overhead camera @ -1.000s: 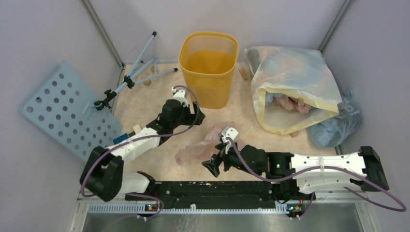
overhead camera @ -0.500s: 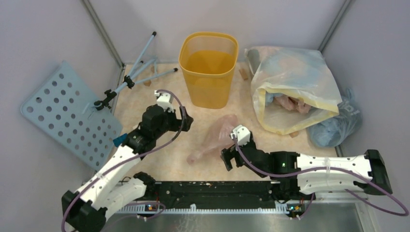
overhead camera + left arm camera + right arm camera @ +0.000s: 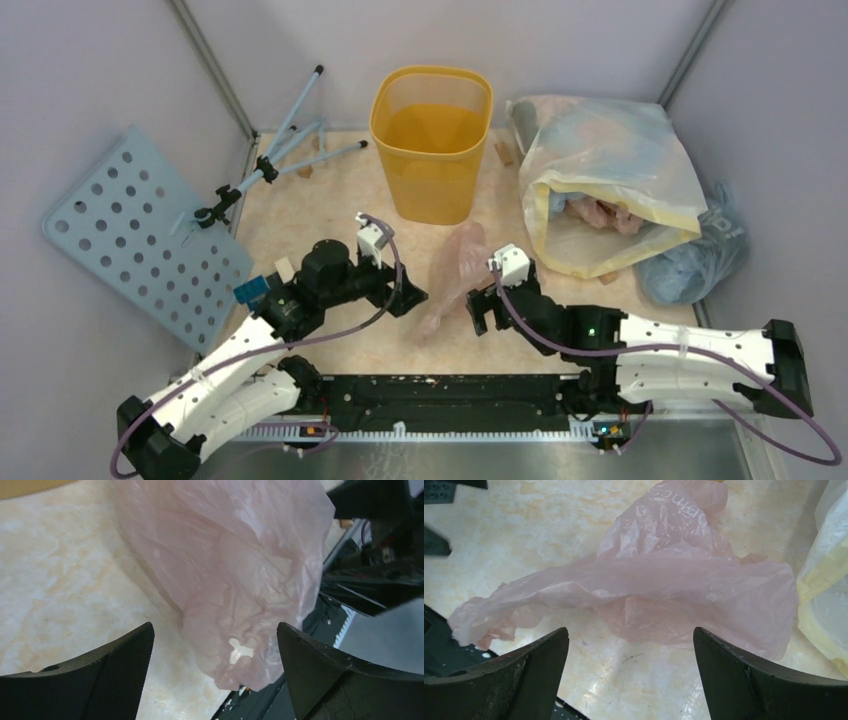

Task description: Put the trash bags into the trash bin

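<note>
Task thing: the trash bag point(image 3: 455, 272), thin pale pink film, lies crumpled and loose on the table point(image 3: 300, 225) in front of the trash bin point(image 3: 432, 195). It is not in the bin.
Long axis: slanted. The far end sits just short of the trash bin's foot, and the near end trails away from the bin toward the arms' bases and a little to the left.
Left gripper: the left gripper point(image 3: 407, 298) is spread wide and holds nothing. It sits well in front of the trash bin, at the left flank of the bag's near end and facing it.
Right gripper: the right gripper point(image 3: 483, 315) is also spread wide and empty. It sits in front of the trash bin and to its right, at the bag's right flank.
Key relation: the bag lies between the two grippers. Its length crosses the right gripper's gap, while only its bunched near end faces the left one.
Nearer arm: roughly equal. The left looks better lined up on a gatherable bunch.
Unclear: whether either finger touches the film cannot be told from above.
Step in hand: closing in for a pick, by the look of it.
Bin: upright, mouth open, beside a large yellowish sack point(image 3: 610, 160) on its right.
Risk: slippery film may slide out of a shallow pinch.
</note>
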Controlling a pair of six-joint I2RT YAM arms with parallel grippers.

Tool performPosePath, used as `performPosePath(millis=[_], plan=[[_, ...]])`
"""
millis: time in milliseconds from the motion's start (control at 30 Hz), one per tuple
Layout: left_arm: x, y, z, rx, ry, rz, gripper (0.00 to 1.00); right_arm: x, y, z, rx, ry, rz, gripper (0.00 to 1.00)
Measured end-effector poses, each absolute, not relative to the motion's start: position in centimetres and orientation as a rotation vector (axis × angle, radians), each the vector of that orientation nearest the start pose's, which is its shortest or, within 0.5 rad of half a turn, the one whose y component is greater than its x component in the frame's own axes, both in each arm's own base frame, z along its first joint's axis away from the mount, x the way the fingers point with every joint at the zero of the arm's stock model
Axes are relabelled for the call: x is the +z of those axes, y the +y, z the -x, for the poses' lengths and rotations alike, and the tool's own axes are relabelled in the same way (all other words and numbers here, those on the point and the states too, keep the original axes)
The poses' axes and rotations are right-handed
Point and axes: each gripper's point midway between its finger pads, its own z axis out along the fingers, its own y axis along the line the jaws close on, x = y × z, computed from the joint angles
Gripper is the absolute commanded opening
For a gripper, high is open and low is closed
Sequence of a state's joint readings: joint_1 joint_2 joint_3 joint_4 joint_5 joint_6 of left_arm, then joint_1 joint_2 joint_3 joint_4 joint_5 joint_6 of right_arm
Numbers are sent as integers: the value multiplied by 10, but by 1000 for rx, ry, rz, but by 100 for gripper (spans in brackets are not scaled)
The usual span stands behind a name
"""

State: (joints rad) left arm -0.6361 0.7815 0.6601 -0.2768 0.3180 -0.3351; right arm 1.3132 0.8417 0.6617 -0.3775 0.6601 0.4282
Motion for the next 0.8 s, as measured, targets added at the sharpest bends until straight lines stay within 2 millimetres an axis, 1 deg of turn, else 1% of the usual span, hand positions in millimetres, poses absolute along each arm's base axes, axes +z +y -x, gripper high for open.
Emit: performPosePath(millis=[67, 100, 200, 300, 367, 467, 567, 633, 700, 800], plan=[[193, -232, -175, -959, 2013, -588, 94, 167, 236, -163, 369, 1973, 520, 94], [192, -233, -172, -964, 2013, -604, 94, 163, 237, -165, 351, 1981, 528, 94], [195, -234, -164, -972, 1999, -629, 93, 151, 241, -170, 301, 2006, 556, 94], [200, -230, -160, -968, 1984, -613, 92, 151, 249, -176, 280, 2009, 567, 93], [206, -225, -158, -966, 1960, -587, 93, 155, 255, -179, 282, 2002, 563, 93], [222, -214, -154, -962, 1901, -533, 94, 162, 263, -185, 296, 1987, 547, 93], [241, -205, -151, -966, 1822, -485, 95, 166, 267, -193, 306, 1985, 524, 93], [248, -202, -149, -975, 1797, -460, 96, 167, 268, -200, 304, 1987, 510, 93], [244, -200, -151, -968, 1807, -434, 96, 167, 269, -207, 305, 1996, 495, 93], [227, -199, -156, -947, 1851, -396, 96, 170, 273, -219, 304, 2010, 473, 93]])
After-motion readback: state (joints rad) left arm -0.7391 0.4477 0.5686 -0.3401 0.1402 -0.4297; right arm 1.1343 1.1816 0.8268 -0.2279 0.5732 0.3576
